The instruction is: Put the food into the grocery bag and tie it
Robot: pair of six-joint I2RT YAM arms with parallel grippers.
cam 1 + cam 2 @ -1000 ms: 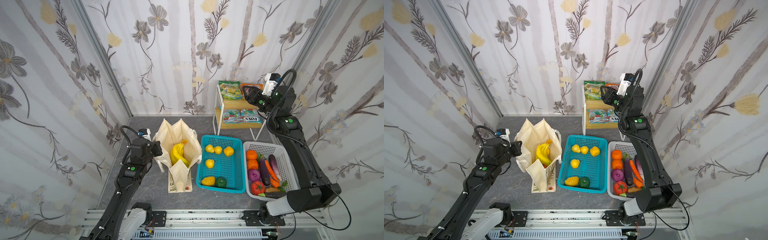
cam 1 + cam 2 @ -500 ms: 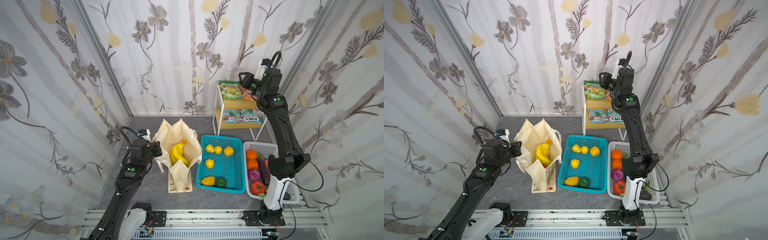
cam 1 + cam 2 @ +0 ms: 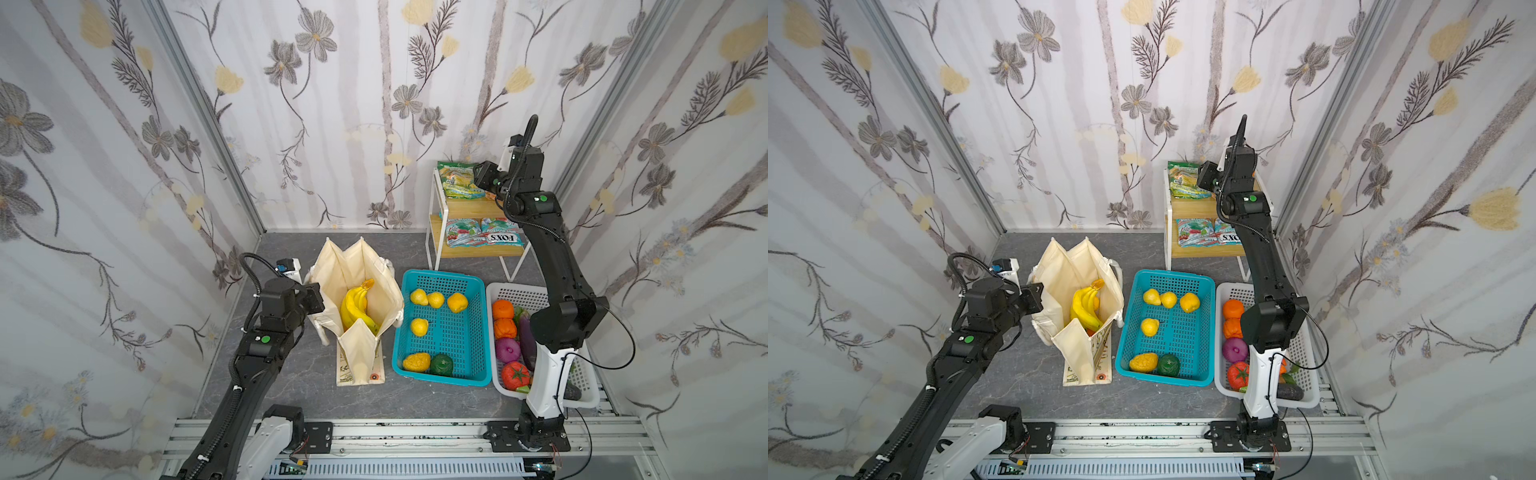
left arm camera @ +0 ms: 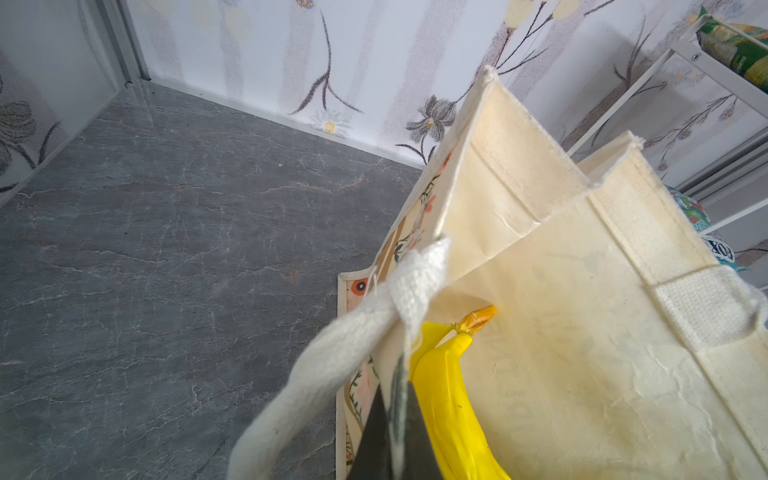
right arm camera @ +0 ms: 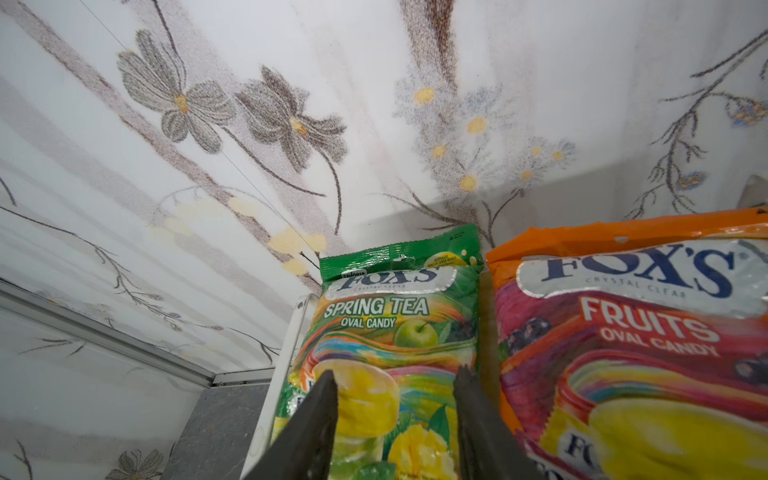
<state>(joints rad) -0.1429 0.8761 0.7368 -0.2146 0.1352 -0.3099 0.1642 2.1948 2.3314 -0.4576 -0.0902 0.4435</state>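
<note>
On top shelf (image 3: 465, 205), right gripper (image 5: 395, 372) jaws apart, straddling green packet (image 5: 399, 316), not yet pinching. Orange packet (image 5: 623, 332) just beside.

Judgement: lower onto packet middle and close firmly, since glossy film likely slips. Lift straight, clear of orange neighbour and shelf rim.

Left gripper (image 4: 399, 374) clamped on grocery bag (image 3: 357, 270) rim by rope handle (image 4: 332, 353), mouth open, banana bunch (image 3: 355, 307) inside.

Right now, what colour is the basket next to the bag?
The basket is teal blue, like a swimming pool. It shows best in both top views.
</note>
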